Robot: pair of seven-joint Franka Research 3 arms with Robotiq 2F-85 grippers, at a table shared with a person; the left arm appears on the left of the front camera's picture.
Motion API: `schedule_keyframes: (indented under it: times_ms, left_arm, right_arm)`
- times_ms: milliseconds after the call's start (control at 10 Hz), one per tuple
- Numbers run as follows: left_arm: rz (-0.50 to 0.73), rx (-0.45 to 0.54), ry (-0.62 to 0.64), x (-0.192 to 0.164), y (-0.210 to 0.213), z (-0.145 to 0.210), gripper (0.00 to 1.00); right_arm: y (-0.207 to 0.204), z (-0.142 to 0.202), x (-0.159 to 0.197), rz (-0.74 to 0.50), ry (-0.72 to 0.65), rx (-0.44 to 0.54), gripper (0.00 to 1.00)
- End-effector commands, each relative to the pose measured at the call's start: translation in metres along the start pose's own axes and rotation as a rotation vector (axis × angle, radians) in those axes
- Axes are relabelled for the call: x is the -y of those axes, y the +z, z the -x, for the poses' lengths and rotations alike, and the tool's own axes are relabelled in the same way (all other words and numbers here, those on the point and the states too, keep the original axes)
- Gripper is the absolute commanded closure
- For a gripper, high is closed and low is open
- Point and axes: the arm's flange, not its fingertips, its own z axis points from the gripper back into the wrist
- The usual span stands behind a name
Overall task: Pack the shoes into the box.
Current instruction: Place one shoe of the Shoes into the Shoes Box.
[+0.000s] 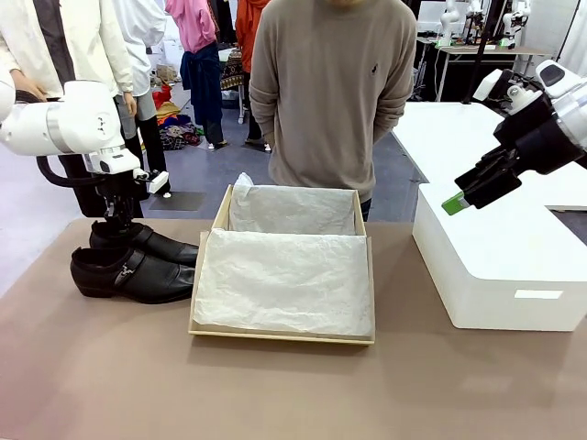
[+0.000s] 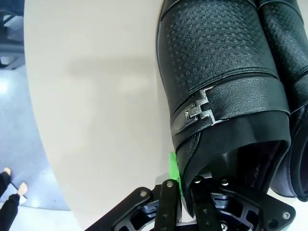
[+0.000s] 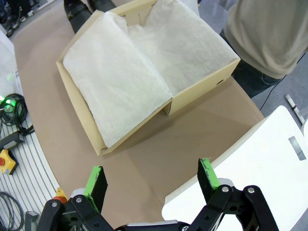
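Note:
Two glossy black shoes lie side by side on the table left of the box. My left gripper (image 1: 119,220) reaches down into the heel opening of the far shoe (image 1: 154,242). In the left wrist view my left gripper (image 2: 185,175) is shut on the collar of that buckled shoe (image 2: 216,86), one green pad outside and the other finger inside. The near shoe (image 1: 133,273) lies untouched, and part of it (image 2: 288,48) lies alongside. The brown box (image 1: 275,335) stands open mid-table, lined with white tissue (image 1: 289,280). My right gripper (image 1: 456,200) hangs open above the white block, its fingers (image 3: 207,174) wide apart.
A large white block (image 1: 500,257) takes up the table's right side, close to the box (image 3: 202,91). A person (image 1: 335,92) stands at the far edge behind the box, hands out of sight. Bare table lies in front of the box and shoes.

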Motion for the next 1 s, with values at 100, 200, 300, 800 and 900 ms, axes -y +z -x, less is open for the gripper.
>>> schedule_keyframes:
  times_ms: [100,200,300,800,900]
  left_arm:
    - [-0.030,0.030,0.036,0.000,0.016,0.011,1.00]
    - [-0.053,0.038,0.075,0.000,0.029,0.020,1.00]
    - [-0.062,0.053,0.075,0.000,0.048,0.031,1.00]
    - [-0.183,-0.023,0.125,0.008,0.159,0.062,1.00]
    - [-0.173,-0.007,0.142,0.013,0.177,0.060,1.00]
  right_arm:
    - [-0.001,0.000,0.001,-0.007,0.002,0.012,0.00]
    - [-0.001,0.000,0.001,-0.007,0.002,0.012,0.00]
    - [-0.001,0.000,0.001,-0.007,0.002,0.012,0.00]
    - [-0.001,0.000,0.001,-0.007,0.002,0.012,0.00]
    - [-0.001,0.000,0.001,-0.007,0.002,0.012,0.00]
